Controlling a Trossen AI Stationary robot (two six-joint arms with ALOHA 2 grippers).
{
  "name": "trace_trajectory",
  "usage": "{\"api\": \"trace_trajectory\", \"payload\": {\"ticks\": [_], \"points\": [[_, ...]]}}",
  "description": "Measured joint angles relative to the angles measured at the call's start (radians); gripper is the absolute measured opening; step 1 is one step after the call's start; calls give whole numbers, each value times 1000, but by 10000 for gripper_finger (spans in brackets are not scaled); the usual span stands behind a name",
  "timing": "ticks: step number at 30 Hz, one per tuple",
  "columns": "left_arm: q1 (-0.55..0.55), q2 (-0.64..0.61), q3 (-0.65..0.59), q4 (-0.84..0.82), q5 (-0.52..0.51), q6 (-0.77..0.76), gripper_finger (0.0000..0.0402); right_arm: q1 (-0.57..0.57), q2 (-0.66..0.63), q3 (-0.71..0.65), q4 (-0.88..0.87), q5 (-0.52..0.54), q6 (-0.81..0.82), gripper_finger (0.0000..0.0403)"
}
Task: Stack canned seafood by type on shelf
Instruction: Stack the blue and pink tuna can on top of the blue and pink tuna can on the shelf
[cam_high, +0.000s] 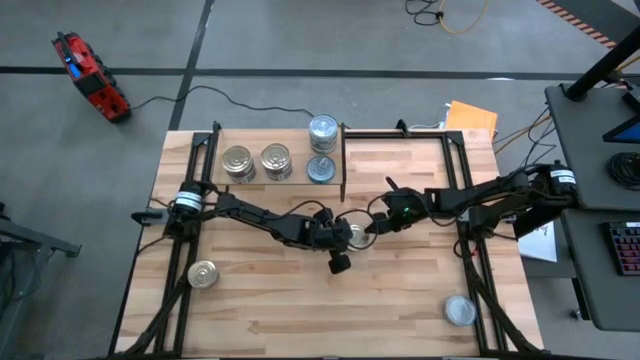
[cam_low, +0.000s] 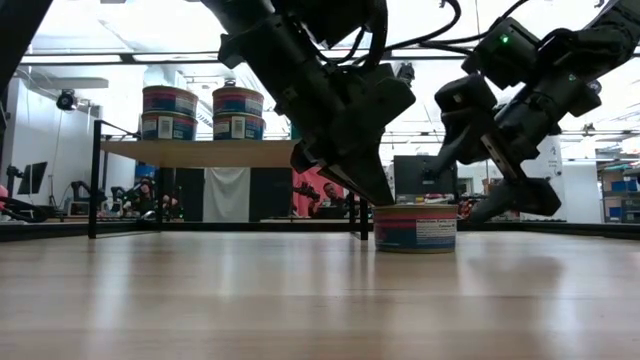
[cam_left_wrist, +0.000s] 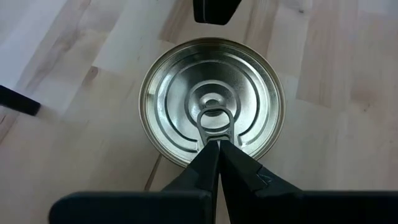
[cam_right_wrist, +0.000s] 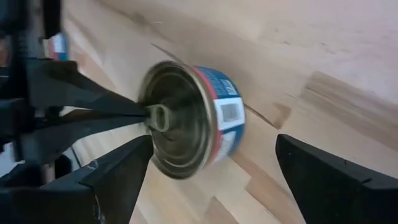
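At the middle of the table, both arms met over a single silver-lidded tin that stood upright on the wood, well in front of the shelf. The left gripper had its fingers pressed fully together, their joined tip resting on the tin's pull ring from above. The right gripper stood with its fingers spread wide, both off to the right of the tin and clear of its blue-and-red label; it held nothing. Seen from table height, the left gripper's tip touched the near edge of the tin's lid while the right gripper hung just behind and beside the tin.

On the shelf, two gold-lidded stacks stood side by side toward its left part, each two tins high in the low view. Nearer the shelf's dark end panel stood two silver tins, one behind the other; whether either was stacked could not be told. A loose gold tin sat far in front of the shelf near the table's left front corner, and a loose silver tin lay well away from the shelf toward the right front corner.
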Motion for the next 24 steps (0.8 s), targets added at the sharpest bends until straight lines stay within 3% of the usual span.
{"api": "trace_trajectory", "payload": {"ticks": [24], "points": [[-25,-2,-59,78,-33,-57,0,39,3,-1,57,49,-121,343]]}}
